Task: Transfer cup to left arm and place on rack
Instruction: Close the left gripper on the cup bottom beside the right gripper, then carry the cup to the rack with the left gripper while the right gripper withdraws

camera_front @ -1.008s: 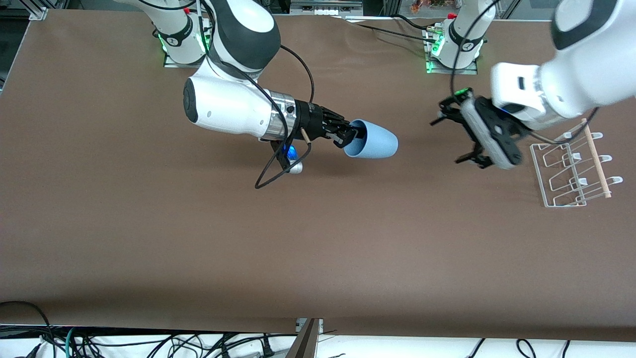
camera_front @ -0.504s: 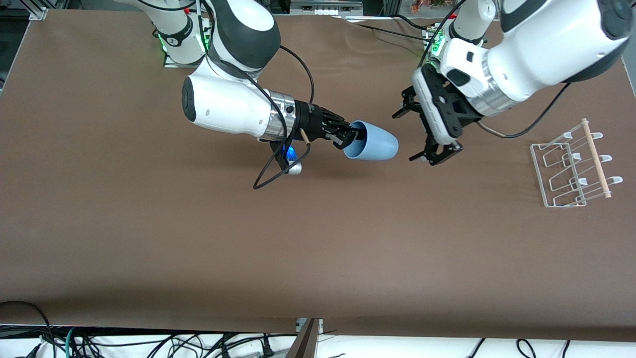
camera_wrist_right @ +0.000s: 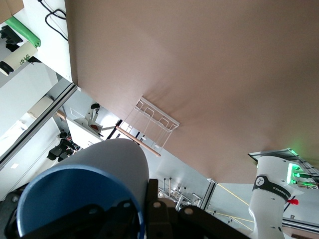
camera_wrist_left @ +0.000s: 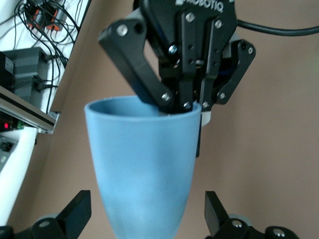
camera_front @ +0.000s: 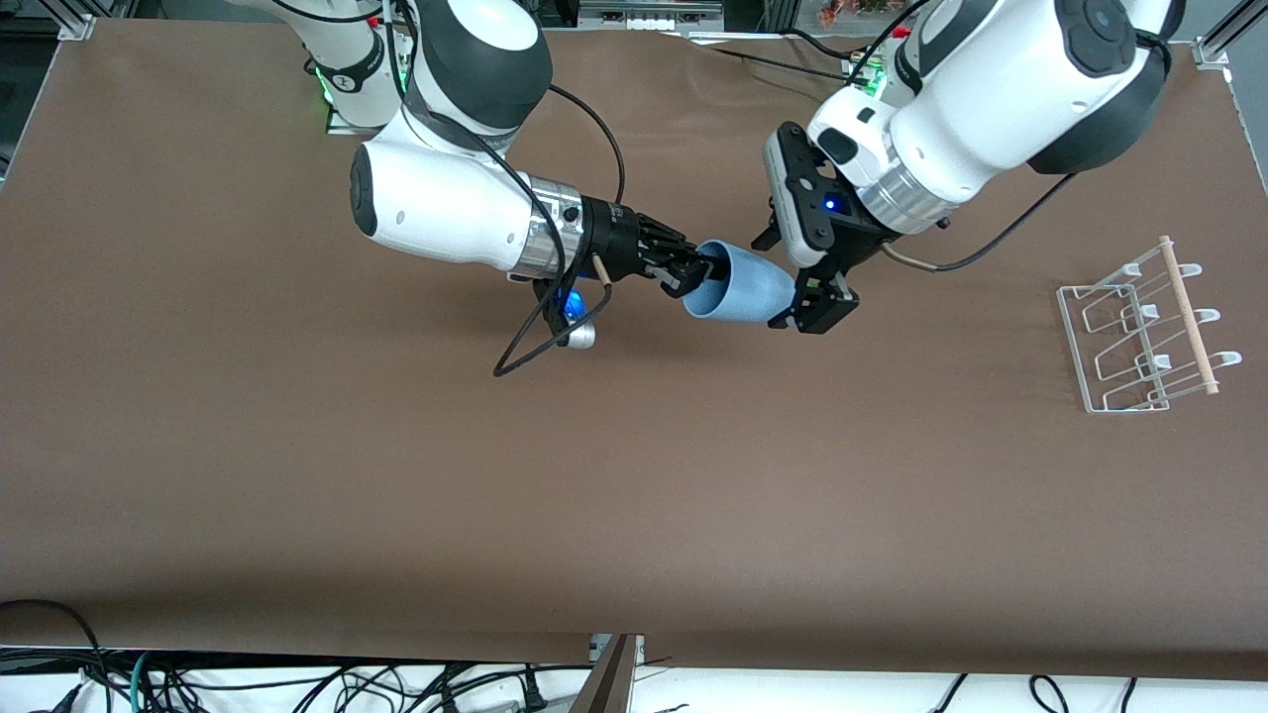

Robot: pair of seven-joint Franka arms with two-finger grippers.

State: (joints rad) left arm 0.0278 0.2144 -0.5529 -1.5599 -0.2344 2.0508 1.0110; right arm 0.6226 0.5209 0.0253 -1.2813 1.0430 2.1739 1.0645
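The light-blue cup [camera_front: 741, 289] lies on its side in the air over the middle of the table. My right gripper [camera_front: 698, 275] is shut on the cup's rim, one finger inside and one outside. My left gripper [camera_front: 790, 282] is open, its fingers [camera_front: 814, 315] standing on either side of the cup's closed end. In the left wrist view the cup [camera_wrist_left: 142, 169] sits between my left gripper's [camera_wrist_left: 147, 216] fingers [camera_wrist_left: 75, 215] with a gap on each side. The right wrist view shows the cup [camera_wrist_right: 99, 174] in my right gripper [camera_wrist_right: 144, 214]. The white wire rack [camera_front: 1139, 332] stands at the left arm's end of the table.
A black cable loop [camera_front: 535, 347] hangs from the right wrist above the table. The rack also shows in the right wrist view [camera_wrist_right: 149, 122]. The arm bases [camera_front: 357, 89] [camera_front: 906, 99] stand along the edge farthest from the front camera. Bare brown table [camera_front: 634, 495] spreads nearer that camera.
My left gripper has swung from beside the rack to the cup and now straddles its closed end. The right arm and cup have barely shifted.
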